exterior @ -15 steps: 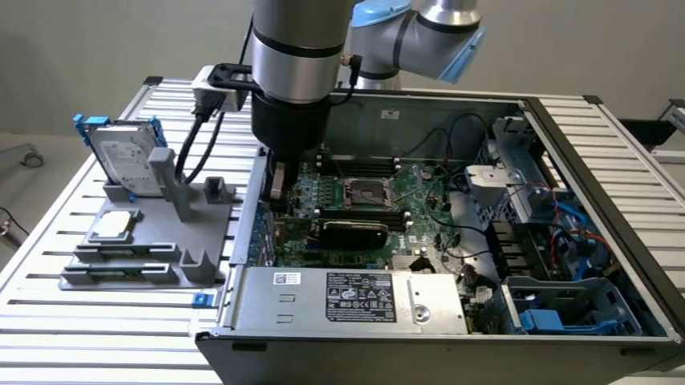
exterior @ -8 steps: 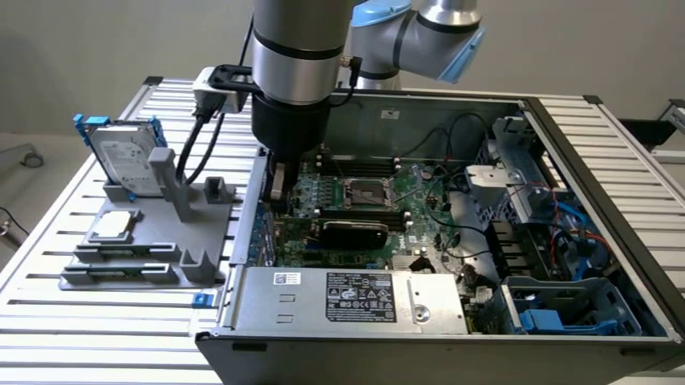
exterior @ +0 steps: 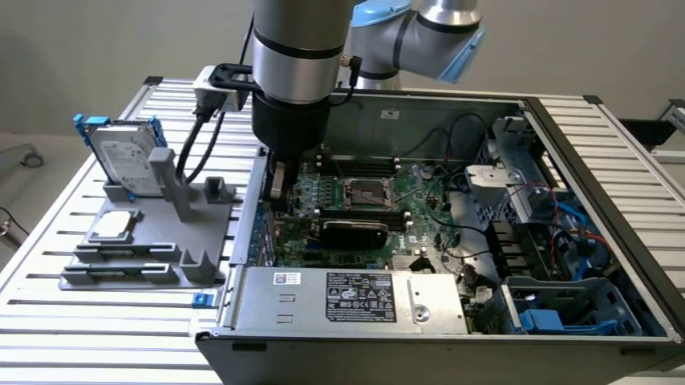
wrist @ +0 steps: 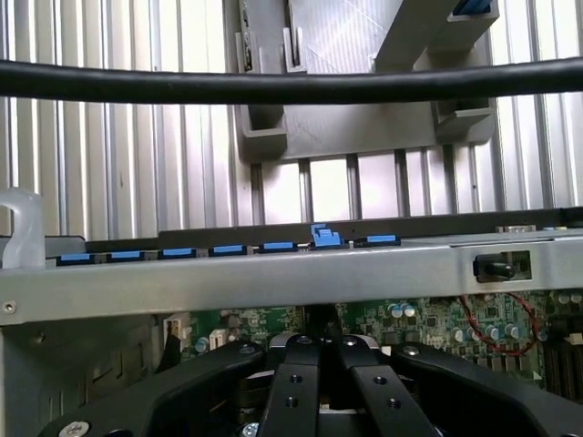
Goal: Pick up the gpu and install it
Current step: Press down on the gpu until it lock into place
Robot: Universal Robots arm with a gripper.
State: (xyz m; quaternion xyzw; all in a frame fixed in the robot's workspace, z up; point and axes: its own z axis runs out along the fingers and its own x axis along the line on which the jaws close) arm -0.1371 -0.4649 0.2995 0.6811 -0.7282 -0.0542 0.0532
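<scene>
Gripper [wrist: 319, 364]: fingers drawn together, nothing visibly held, low inside the open computer case [exterior: 599, 144], in the upper-middle of the exterior view.
Gpu [exterior: 354, 231]: black-covered card seated on the motherboard [exterior: 418, 192], centre of the exterior view, just below the processor socket.
Hard drive [exterior: 123, 160]: upright in the grey holder [exterior: 139, 241], at the exterior view's left.
Small silver chip [exterior: 115, 226]: flat on that holder.

Green motherboard [exterior: 412, 204], black-covered gpu [exterior: 354, 233], grey ribbed table [exterior: 128, 313], blue-framed hard drive [exterior: 123, 156]
</scene>
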